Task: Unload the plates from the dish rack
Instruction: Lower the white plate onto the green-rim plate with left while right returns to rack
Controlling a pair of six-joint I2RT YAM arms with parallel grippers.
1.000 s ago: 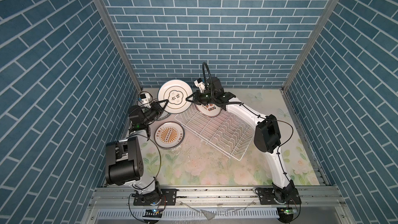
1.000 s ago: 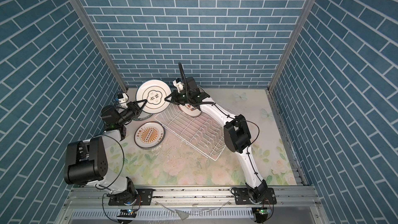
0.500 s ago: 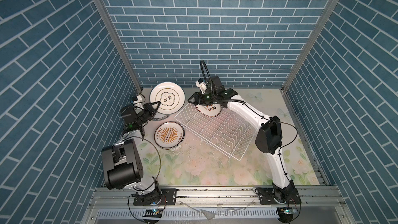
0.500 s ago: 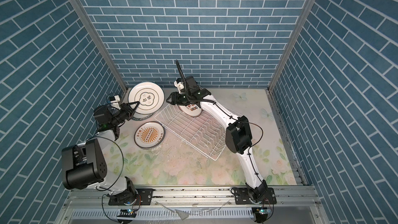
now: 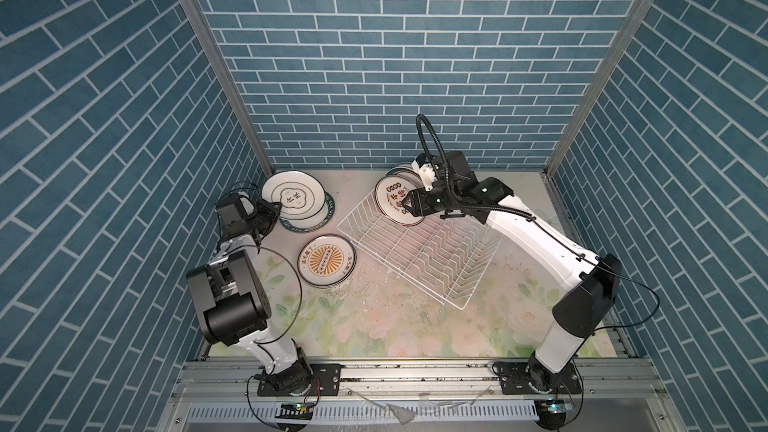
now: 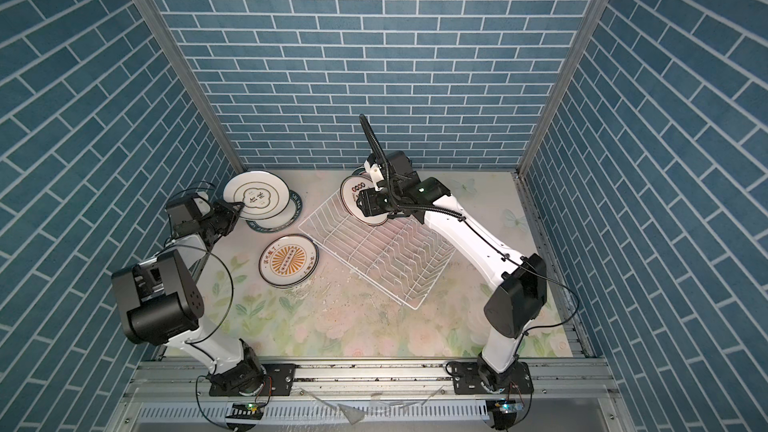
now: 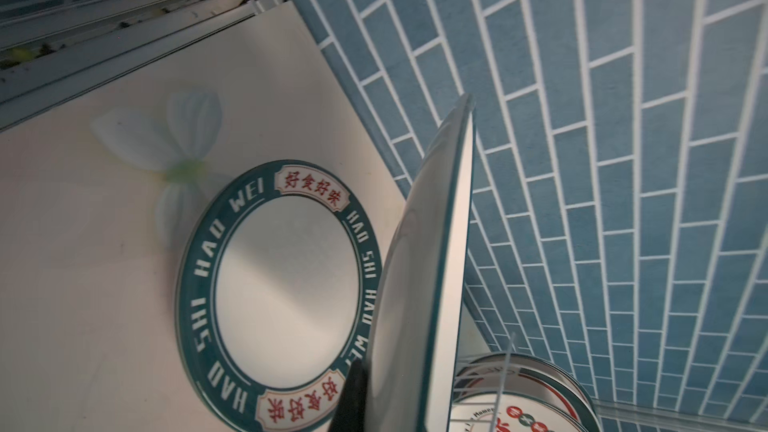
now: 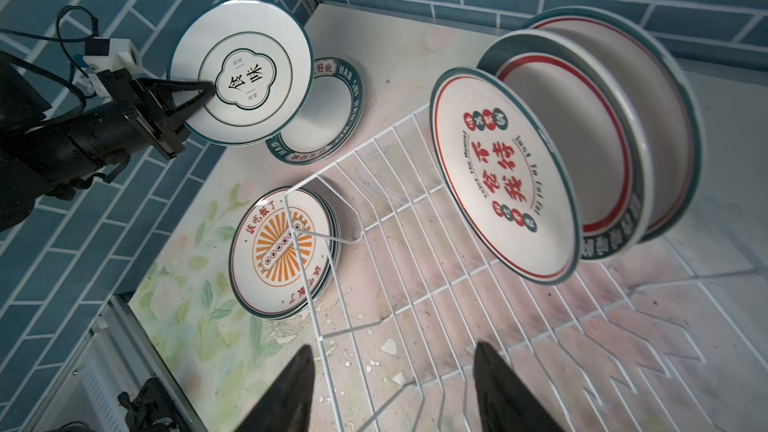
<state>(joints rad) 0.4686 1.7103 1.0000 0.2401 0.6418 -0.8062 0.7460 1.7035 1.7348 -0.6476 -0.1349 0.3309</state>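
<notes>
The white wire dish rack (image 5: 419,255) (image 6: 374,251) lies slanted mid-table. Three plates lean together at its far end; the front one (image 8: 505,172) (image 5: 395,201) carries red characters. My right gripper (image 8: 391,349) (image 5: 409,203) hovers open over the rack wires just before them, holding nothing. At the back left my left gripper (image 5: 272,211) (image 8: 203,91) is shut on the rim of a white plate with a cloud emblem (image 5: 293,200) (image 7: 432,263). It holds this plate tilted above a green-rimmed plate (image 7: 286,292) (image 5: 324,218) that lies flat on the table.
A sunburst plate (image 5: 327,260) (image 8: 282,251) tops a short stack on the table left of the rack. Blue brick walls close in at the back and both sides. White crumbs dot the floral table (image 5: 395,326) in front of the rack.
My right gripper has opened and let go of the emblem plate, then drawn back over the rack. The left gripper has carried that plate to the left, over the green-rimmed plate.
</notes>
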